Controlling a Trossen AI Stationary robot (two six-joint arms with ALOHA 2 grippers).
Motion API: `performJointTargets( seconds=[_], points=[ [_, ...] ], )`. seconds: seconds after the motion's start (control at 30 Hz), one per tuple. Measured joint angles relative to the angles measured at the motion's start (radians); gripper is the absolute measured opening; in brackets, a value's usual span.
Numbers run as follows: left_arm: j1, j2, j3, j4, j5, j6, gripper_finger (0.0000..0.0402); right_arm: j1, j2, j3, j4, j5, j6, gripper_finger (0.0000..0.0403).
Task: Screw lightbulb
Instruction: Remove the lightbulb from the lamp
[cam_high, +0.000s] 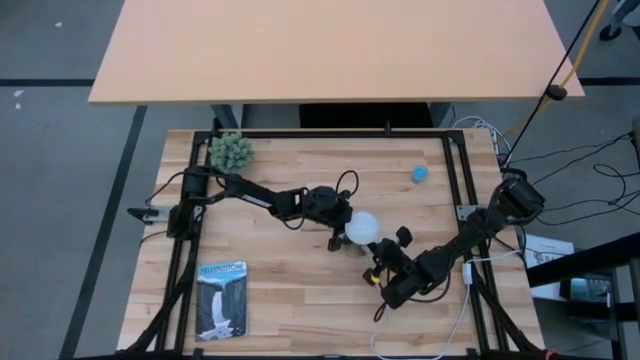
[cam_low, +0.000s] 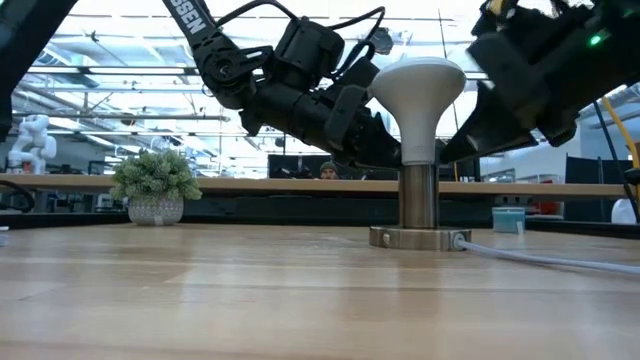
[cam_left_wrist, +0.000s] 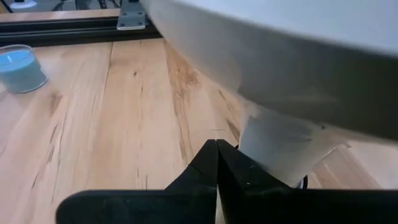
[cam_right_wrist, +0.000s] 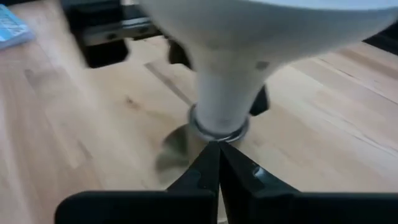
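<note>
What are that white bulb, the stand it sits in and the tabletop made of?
The lightbulb looks like matte frosted plastic or glass; its even white surface doesn't settle which. The socket seems brushed metal: silvery, with a dull sheen. The table looks like pale wood, with visible grain and joined strips.

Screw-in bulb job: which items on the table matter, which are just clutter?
Job:
- lightbulb, upright in the socket
- socket with white cord
- left gripper and right gripper, jaws shut, beside the bulb

Lying about:
- potted plant
- blue candle
- booklet
</note>
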Motion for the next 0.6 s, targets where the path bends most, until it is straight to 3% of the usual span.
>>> performJointTargets(
  seconds=[0.3,0.6],
  points=[
    [0.057,0.004,-0.003,0.048,-0.021,0.021,0.0000,0.018,0.000,0.000,0.060,0.005,-0.069,0.0000],
    [0.048,0.004,-0.003,0.058,-0.145,0.024,0.0000,-0.026,0.000,0.001,0.081,0.005,-0.131,0.0000]
  ],
)
